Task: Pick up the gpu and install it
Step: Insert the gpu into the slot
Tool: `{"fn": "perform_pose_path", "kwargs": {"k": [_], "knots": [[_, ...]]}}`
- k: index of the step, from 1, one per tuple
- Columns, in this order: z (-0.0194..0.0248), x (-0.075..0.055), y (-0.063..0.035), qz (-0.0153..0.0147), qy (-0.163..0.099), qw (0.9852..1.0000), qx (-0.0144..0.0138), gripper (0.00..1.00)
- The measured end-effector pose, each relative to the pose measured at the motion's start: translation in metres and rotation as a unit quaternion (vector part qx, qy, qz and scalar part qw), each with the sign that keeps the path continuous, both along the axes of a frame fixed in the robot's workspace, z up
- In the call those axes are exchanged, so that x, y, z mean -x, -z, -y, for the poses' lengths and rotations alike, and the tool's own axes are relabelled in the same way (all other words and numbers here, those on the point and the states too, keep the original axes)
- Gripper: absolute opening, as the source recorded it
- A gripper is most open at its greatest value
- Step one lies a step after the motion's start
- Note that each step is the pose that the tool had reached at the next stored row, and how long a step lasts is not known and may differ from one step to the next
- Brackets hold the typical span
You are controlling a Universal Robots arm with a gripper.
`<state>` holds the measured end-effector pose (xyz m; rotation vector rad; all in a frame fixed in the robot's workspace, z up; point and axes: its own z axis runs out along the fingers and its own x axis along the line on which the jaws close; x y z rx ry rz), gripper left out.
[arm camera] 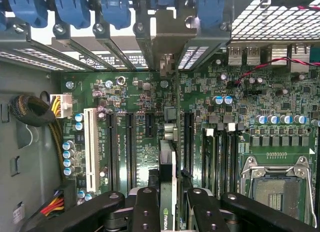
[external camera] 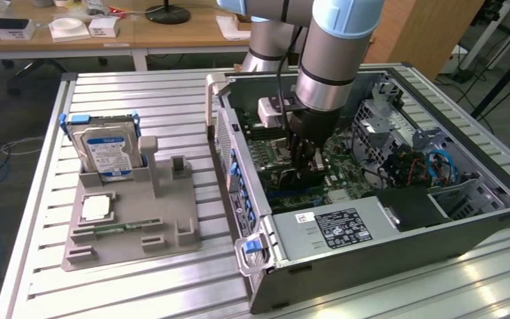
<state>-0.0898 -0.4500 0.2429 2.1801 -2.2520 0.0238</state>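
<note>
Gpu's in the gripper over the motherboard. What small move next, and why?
Probably ease straight down. The gripper holds the gpu on edge over the motherboard, its bracket end toward the rear slot covers. I cannot tell whether it is seated.

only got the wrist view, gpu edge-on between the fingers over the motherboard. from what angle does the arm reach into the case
observer: Almost straight down. The arm reaches into the open computer case, which lies on its side on a slatted metal table, with the gpu between its fingers.
operator: what's outside the case
observer: A grey holder on the table, at the exterior view's left of the case.
operator: what's in it
observer: A hard drive standing upright at its far end, with a processor and a memory stick lying flat nearer the camera.
</note>
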Motion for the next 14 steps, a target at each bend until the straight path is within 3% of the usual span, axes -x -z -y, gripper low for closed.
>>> {"fn": "perform_pose_path", "kwargs": {"k": [14], "knots": [[0.0005, -0.0006, 0.0002, -0.0001, 0.001, 1.0, 0.0, 0.26]]}}
